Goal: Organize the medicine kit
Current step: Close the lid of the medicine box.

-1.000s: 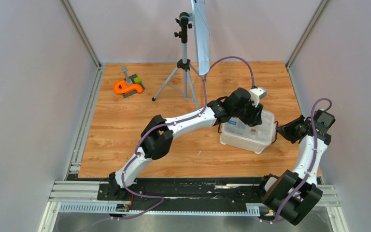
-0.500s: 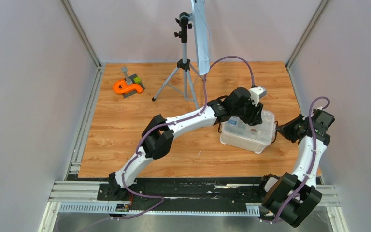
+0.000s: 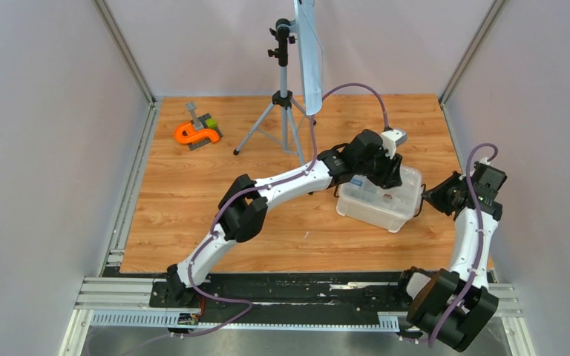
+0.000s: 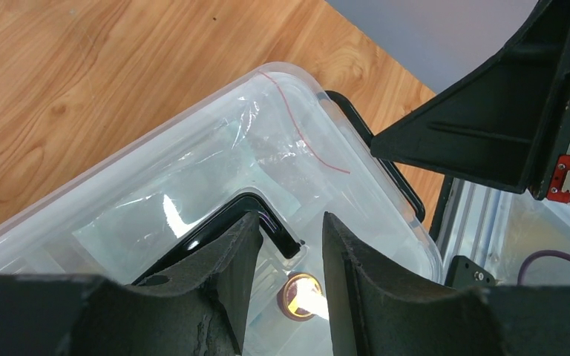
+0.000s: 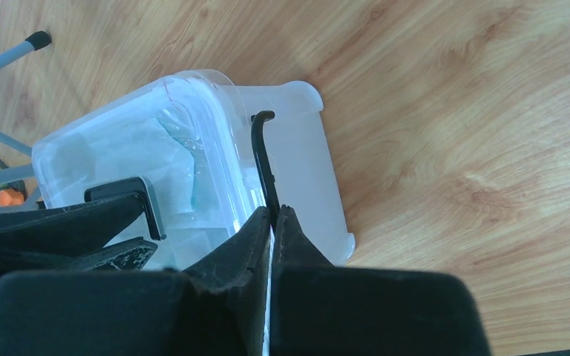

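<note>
One white tub (image 3: pixel 375 213) is seen on the wooden table (image 3: pixel 193 215), on its right half, with a gripper at each of two sides. It is covered by one clear lid (image 4: pixel 193 170), on which one black handle (image 4: pixel 246 209) and a thin red line (image 4: pixel 304 141) are seen. Pale teal and white packets (image 5: pixel 182 148) are glimpsed through the lid, but they are blurred, so neither their number nor any print on them can be made out. The left gripper (image 4: pixel 286 256) is held over the lid with its two fingers (image 4: pixel 226 274) partly apart; a corner of the handle is placed between them, but whether it is actually pinched cannot be told. The right gripper (image 5: pixel 272 222) is set at the tub's right end with its jaws pressed together, and the middle of one thin black clip (image 5: pixel 260 148) is caught between the tips; the clip is seen standing slightly off the tub's wall. At the back of the table, well apart from the tub, one tripod (image 3: pixel 282 104) is stood near the middle and one orange-and-grey tool (image 3: pixel 197 133) is laid near the left corner; no writing can be read on either.
</note>
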You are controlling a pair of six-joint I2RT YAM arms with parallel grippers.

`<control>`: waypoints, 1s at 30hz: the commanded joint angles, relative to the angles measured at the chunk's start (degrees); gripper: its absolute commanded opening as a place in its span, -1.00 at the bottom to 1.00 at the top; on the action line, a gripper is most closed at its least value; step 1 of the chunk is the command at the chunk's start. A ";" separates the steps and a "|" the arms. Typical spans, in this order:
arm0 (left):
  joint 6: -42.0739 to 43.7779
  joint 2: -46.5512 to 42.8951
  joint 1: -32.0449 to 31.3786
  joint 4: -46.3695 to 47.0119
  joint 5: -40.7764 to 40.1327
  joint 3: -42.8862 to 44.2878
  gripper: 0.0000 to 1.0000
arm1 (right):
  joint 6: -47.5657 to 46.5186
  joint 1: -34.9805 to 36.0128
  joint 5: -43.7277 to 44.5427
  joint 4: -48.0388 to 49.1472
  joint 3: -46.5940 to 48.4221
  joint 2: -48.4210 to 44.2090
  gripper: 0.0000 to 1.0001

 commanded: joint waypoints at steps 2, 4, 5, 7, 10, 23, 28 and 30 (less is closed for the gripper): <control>-0.49 10.80 -2.08 -16.10 0.40 -5.18 -0.06 | 3.97 6.49 -12.38 0.84 1.85 0.41 -1.00; -0.57 10.86 -2.08 -16.01 0.50 -5.20 -0.06 | 4.53 8.32 -12.01 1.54 2.05 1.03 -1.00; -0.62 11.03 -2.20 -16.00 0.51 -5.15 -0.05 | 4.71 9.45 -11.34 1.73 2.30 1.22 -1.00; -0.66 11.21 -2.21 -15.99 0.67 -5.17 -0.06 | 4.97 11.90 -9.34 1.86 3.27 1.53 -1.00; -0.65 11.49 -2.34 -15.99 0.83 -5.19 -0.05 | 5.63 14.13 -7.04 2.02 4.59 1.33 -1.00; -0.88 12.46 -2.53 -15.79 1.71 -5.19 -0.05 | 9.20 17.17 -7.62 7.96 4.75 0.93 -1.00; -0.79 12.67 -2.53 -15.81 1.97 -4.91 -0.06 | 11.92 19.00 -9.26 14.47 4.66 2.75 -1.00; -0.81 12.71 -2.59 -15.81 2.00 -4.90 -0.05 | 12.96 20.14 -9.75 17.34 4.57 3.38 -1.00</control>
